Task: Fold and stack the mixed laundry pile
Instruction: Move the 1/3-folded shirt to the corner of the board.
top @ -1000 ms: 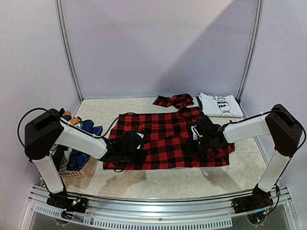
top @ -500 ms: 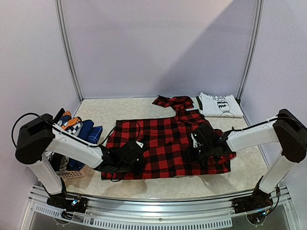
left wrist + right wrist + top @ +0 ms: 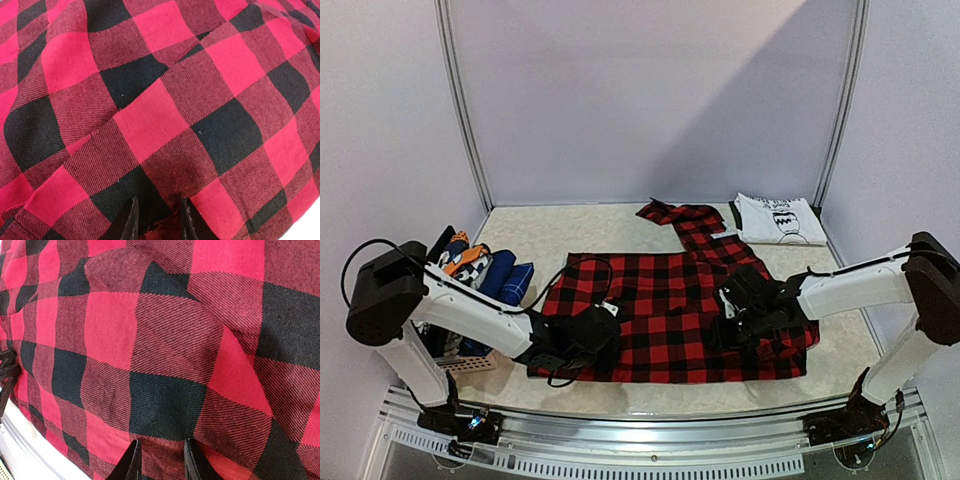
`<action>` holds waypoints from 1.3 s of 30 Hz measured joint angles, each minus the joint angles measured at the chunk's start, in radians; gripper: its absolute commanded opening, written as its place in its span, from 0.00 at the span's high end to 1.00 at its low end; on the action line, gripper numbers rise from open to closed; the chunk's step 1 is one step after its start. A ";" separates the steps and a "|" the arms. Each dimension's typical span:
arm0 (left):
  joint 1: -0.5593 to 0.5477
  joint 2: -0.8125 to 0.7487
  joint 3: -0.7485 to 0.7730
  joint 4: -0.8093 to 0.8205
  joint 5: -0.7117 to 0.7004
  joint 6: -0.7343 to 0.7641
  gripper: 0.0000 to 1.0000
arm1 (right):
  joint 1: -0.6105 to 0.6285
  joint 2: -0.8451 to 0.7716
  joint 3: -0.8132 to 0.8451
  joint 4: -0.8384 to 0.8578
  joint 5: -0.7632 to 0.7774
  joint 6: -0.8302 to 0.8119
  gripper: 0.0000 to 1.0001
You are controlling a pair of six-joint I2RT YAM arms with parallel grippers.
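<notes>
The red-black plaid shirt (image 3: 665, 300) lies spread flat in the middle of the table (image 3: 570, 228), one sleeve reaching away from its far edge towards the back wall. Both arms rest low on it.

In the left wrist view the left gripper (image 3: 159, 225) has its jaws narrow, and the two dark fingers (image 3: 131, 222) pinch a raised fold of the plaid cloth between them. From above, this gripper sits on the shirt's near left part, close to the near hem. In the right wrist view the right gripper (image 3: 161, 462) also has its jaws narrow, and the fingers (image 3: 192, 460) close on a ridge of the same red and black cloth. From above, it sits on the shirt's right part, where the fabric is bunched and wrinkled around it.

A white T-shirt (image 3: 778, 219) with a dark print lies folded just beyond the shirt's far right corner, near the sleeve.

Left of the shirt, just beside its left edge, stands a small pinkish woven basket (image 3: 472, 363), partly hidden behind the left arm. It is stuffed with soft garments that rise above its rim. An orange-patterned piece (image 3: 468, 259) sits farthest from the shirt, a blue piece (image 3: 497, 272) sits in the middle, and a navy piece (image 3: 518, 283) sits nearest the shirt. The pattern on the navy piece is too small to make out.
</notes>
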 measured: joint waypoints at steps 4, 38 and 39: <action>-0.008 -0.014 0.000 -0.032 -0.004 -0.003 0.71 | 0.003 -0.003 0.008 -0.027 -0.003 -0.001 0.70; 0.296 -0.064 0.350 -0.285 -0.195 0.320 0.66 | -0.101 -0.111 0.252 -0.250 0.238 -0.132 0.50; 0.333 -0.042 0.371 -0.285 -0.167 0.325 0.66 | -0.110 -0.111 0.248 -0.245 0.236 -0.134 0.49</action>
